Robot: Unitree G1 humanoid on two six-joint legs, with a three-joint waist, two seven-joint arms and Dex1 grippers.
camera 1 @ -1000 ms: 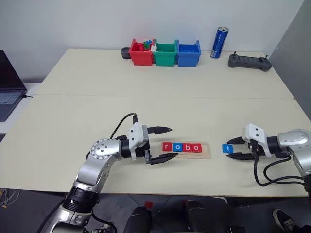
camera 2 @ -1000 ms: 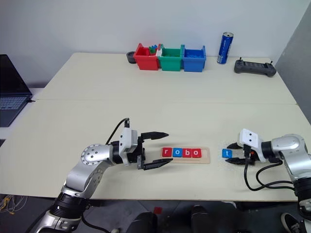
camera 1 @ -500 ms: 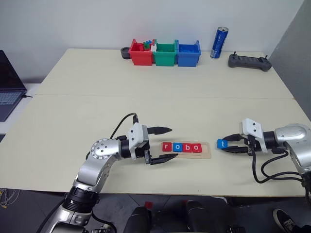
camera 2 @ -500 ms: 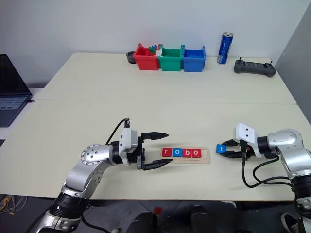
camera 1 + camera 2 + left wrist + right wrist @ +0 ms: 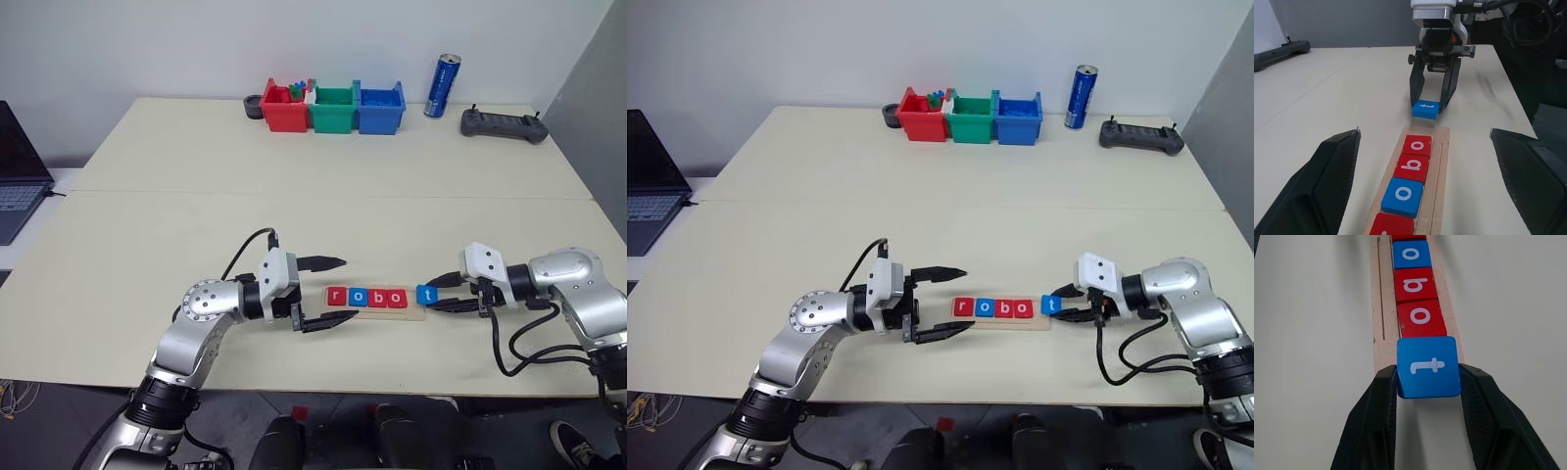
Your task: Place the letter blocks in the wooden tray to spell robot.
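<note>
Four tiles (image 5: pixel 366 297) are sitting in the tray (image 5: pixel 1378 318); my right gripper (image 5: pixel 1427 382) is pinching the t (image 5: pixel 1427 366) just off the tray's open end. I'm worrying it'll catch the rim and tilt. Left gripper (image 5: pixel 325 291) is hanging spread at the tray's other end.
</note>
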